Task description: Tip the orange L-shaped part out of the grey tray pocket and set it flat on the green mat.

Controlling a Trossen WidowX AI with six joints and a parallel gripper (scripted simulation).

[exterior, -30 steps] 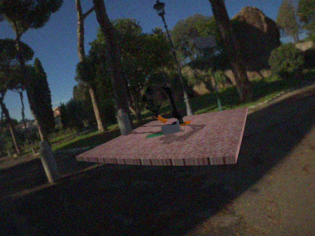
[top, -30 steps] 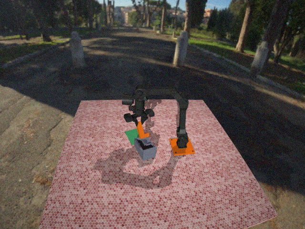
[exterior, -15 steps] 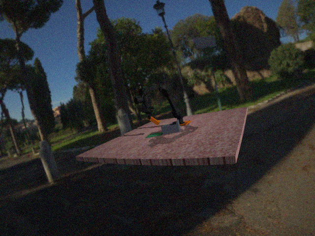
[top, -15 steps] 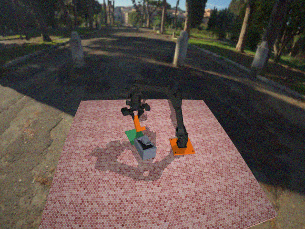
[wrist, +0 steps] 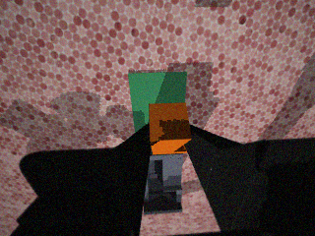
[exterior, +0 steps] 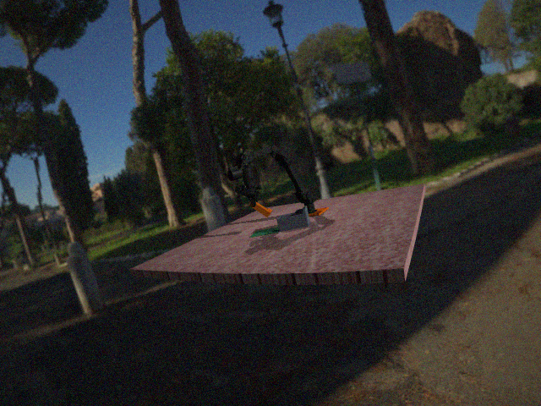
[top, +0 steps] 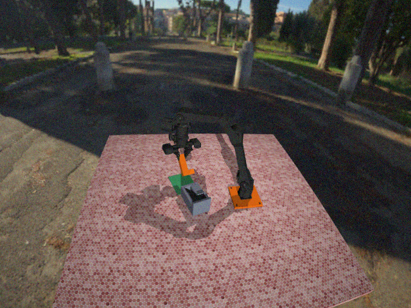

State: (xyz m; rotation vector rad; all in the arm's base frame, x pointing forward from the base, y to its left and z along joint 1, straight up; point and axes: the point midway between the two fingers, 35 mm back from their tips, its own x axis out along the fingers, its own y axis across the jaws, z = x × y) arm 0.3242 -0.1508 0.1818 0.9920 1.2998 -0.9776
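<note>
The orange L-shaped part (top: 183,166) (exterior: 263,210) (wrist: 169,114) hangs in the air, tilted steeply, with its L-shaped end lowest. My gripper (top: 182,154) (exterior: 254,203) (wrist: 169,129) is shut on its upper end. The part is clear of the grey tray (top: 201,207) (exterior: 292,222) (wrist: 173,164), whose pocket shows empty in the top view. The green mat (top: 174,180) (exterior: 261,233) (wrist: 142,88) lies flat beside the tray; the part hangs over or near it, and hides some of it in the wrist view.
The arm's orange base plate (top: 235,201) (exterior: 322,211) is to the right of the tray in the top view. All stands on a pink tiled table top (top: 232,258) (exterior: 349,244). Shadows of the arm fall across the table and part of the mat.
</note>
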